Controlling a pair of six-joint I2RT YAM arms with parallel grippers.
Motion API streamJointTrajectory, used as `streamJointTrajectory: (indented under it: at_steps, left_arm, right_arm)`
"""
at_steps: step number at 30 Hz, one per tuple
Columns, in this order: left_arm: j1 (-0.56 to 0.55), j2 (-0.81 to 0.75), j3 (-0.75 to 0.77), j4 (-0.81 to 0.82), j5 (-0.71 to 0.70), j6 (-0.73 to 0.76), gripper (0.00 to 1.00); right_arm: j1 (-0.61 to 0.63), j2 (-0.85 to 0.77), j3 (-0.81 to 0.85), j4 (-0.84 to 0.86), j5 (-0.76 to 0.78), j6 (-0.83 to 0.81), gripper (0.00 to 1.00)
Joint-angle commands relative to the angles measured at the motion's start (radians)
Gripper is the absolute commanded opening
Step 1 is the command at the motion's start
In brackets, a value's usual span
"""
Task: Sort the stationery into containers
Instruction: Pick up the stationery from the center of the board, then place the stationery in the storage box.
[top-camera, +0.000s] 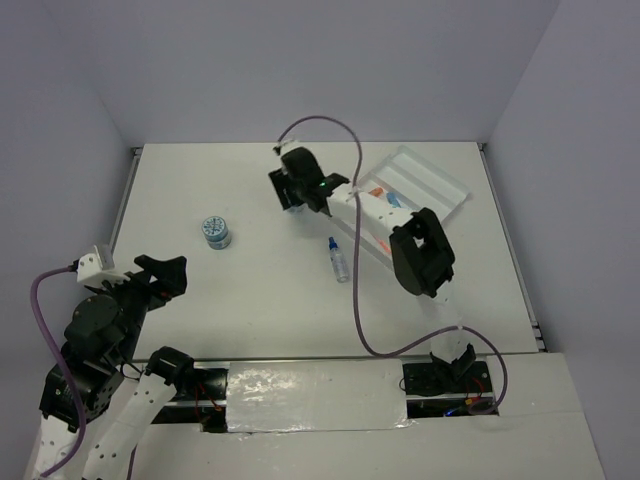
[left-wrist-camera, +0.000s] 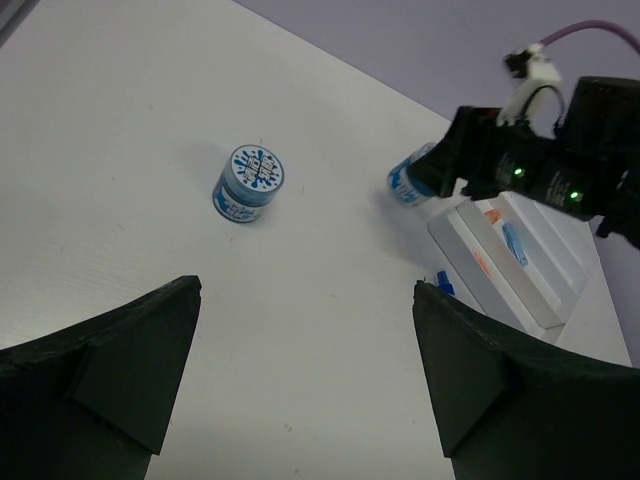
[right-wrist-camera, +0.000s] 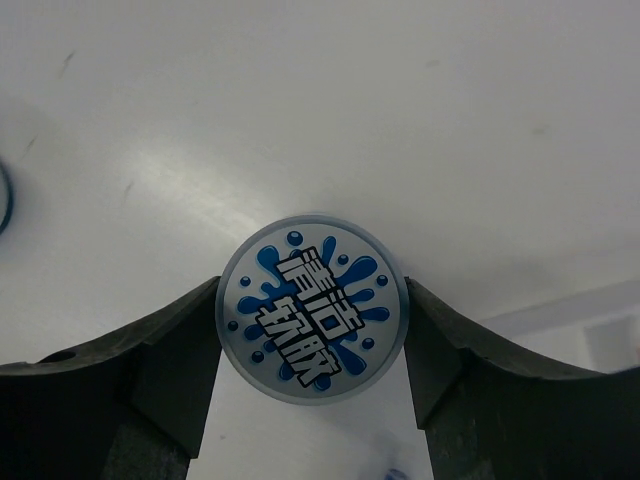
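My right gripper (right-wrist-camera: 312, 325) is shut on a round blue-patterned tub (right-wrist-camera: 312, 308), one finger (right-wrist-camera: 175, 345) on each side of it. From above, the right gripper (top-camera: 289, 192) is left of the white divided tray (top-camera: 432, 176), and the tub is hidden under it. The held tub also shows in the left wrist view (left-wrist-camera: 408, 181). A second blue-patterned tub (top-camera: 215, 231) (left-wrist-camera: 250, 183) stands alone on the table. A clear bottle with a blue cap (top-camera: 339, 259) lies mid-table. My left gripper (top-camera: 166, 274) (left-wrist-camera: 305, 375) is open and empty at the near left.
The tray (left-wrist-camera: 545, 290) holds an orange capsule (top-camera: 376, 192) and a blue capsule (top-camera: 393, 200). The right arm's elbow (top-camera: 421, 250) hangs over the tray's near end. White walls close the table at the back and sides.
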Motion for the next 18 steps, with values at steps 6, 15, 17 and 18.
streamJointTrajectory:
  at_steps: [6, 15, 17, 18]
  left_arm:
    - [0.004, -0.011, -0.003, 0.053, 0.017, 0.022, 0.99]
    - [0.006, 0.006, -0.004, 0.058, 0.023, 0.028, 0.99]
    - [0.006, 0.012, -0.003, 0.058, 0.028, 0.028, 0.99]
    - [0.006, 0.016, -0.004, 0.059, 0.028, 0.028, 0.99]
  right_arm:
    - [-0.376, -0.091, 0.080, -0.055, 0.275, 0.194, 0.00]
    - [-0.545, -0.005, 0.129, -0.057, 0.217, 0.176, 0.00]
    - [-0.561, 0.009, 0.144, -0.058, 0.192, 0.177, 0.00]
    - [-0.565, 0.021, 0.146, -0.057, 0.180, 0.176, 0.00]
